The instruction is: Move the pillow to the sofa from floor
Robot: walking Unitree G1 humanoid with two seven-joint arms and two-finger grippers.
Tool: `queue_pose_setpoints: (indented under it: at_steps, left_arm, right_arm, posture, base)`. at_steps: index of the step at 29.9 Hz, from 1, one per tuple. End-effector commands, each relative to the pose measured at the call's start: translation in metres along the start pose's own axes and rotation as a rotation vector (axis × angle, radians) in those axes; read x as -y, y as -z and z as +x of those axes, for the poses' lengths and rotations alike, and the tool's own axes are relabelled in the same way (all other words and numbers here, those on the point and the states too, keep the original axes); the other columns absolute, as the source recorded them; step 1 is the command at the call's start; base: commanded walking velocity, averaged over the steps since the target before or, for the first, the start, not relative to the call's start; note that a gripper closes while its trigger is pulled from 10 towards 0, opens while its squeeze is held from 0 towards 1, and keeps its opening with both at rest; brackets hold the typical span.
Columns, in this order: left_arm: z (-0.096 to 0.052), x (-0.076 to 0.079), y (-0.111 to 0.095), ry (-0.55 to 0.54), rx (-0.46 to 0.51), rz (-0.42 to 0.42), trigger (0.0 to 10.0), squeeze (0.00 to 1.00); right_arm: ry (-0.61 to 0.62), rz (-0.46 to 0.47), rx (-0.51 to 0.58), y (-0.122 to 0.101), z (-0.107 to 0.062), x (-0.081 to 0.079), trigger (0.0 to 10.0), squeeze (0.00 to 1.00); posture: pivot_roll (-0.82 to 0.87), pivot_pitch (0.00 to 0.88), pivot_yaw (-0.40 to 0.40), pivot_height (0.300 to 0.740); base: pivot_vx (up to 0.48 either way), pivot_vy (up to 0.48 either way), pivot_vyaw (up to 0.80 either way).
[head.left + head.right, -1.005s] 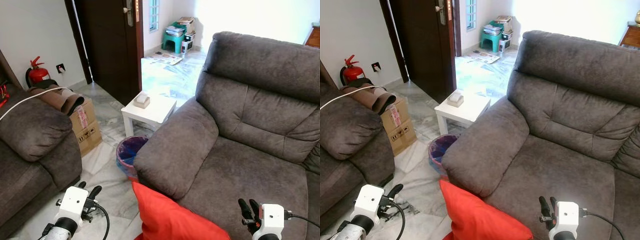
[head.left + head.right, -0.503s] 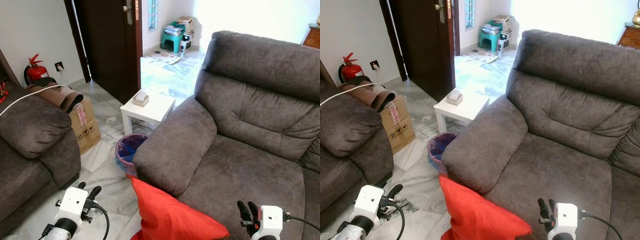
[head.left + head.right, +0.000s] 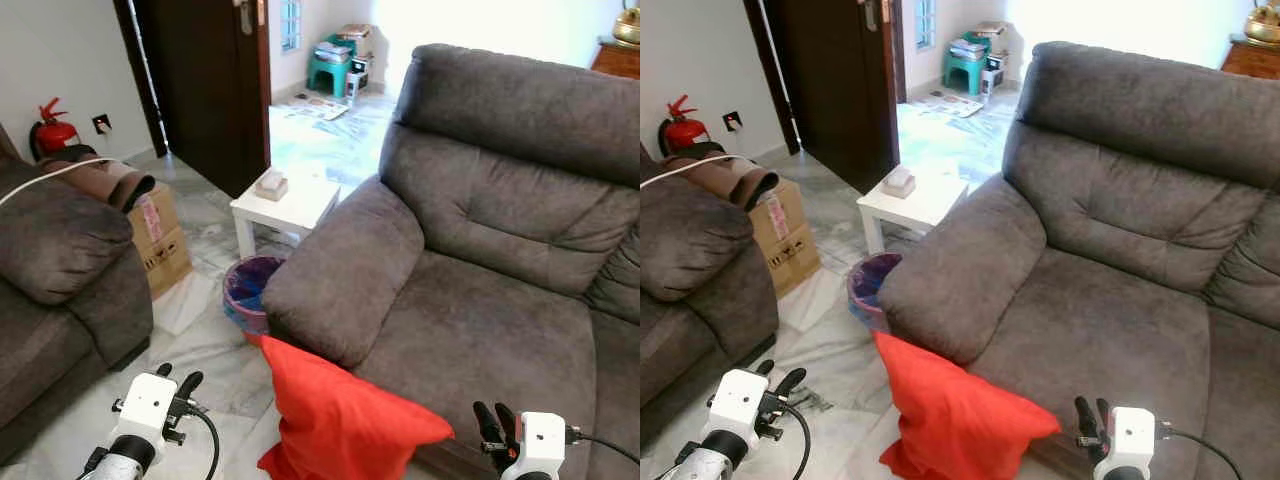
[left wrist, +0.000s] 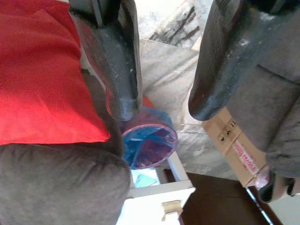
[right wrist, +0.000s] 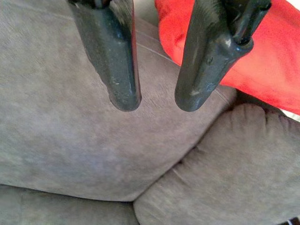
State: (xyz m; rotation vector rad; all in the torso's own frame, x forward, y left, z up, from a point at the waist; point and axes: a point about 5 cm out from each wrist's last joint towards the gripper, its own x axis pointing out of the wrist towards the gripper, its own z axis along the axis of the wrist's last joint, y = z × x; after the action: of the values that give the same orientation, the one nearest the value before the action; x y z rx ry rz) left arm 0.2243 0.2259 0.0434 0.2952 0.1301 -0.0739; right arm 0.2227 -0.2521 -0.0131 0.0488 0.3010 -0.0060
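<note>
The red pillow (image 3: pixel 340 420) is leaning against the sofa (image 3: pixel 480 260) front, between the left hand (image 3: pixel 178 386) and right hand (image 3: pixel 494 425), both parted and empty. It is looking light, soft and floppy, so pinching a firm corner or seam edge likely works best.

Small white side table (image 3: pixel 283 205), a tissue box (image 3: pixel 270 184) on top. Round bin (image 3: pixel 248 293) with blue liner, just beside it on the marble floor (image 3: pixel 215 345). Cardboard box (image 3: pixel 160 240). Red fire extinguisher (image 3: pixel 53 130) at the wall. Dark door (image 3: pixel 205 75). Green stool (image 3: pixel 326 72) beyond.
</note>
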Motion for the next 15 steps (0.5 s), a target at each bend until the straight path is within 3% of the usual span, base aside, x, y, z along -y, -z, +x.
queue_pose_setpoints:
  at_steps: [1,10,15]
  left_arm:
    - [0.0010,0.0037,-0.0007,0.009,-0.006,-0.003,10.0,0.00]
    - [0.0026,0.0033,-0.0037,0.007,0.002,-0.007,10.0,0.00]
    - [0.0017,0.0031,-0.0034,0.006,0.000,-0.010,10.0,0.00]
  right_arm:
    - [0.006,0.007,-0.003,0.0007,-0.0006,0.0012,10.0,0.00]
    - [-0.005,-0.002,-0.032,0.0032,0.0014,-0.0024,10.0,0.00]
    - [-0.018,0.009,-0.025,0.0024,0.0025,-0.0045,10.0,0.00]
  posture:
    - [0.14,0.103,-0.024,0.660]
    - [0.15,0.100,-0.026,0.660]
    - [0.15,0.101,-0.026,0.637]
  base:
    - [0.000,0.000,0.00]
    - [0.000,0.000,0.00]
    - [0.000,0.000,0.00]
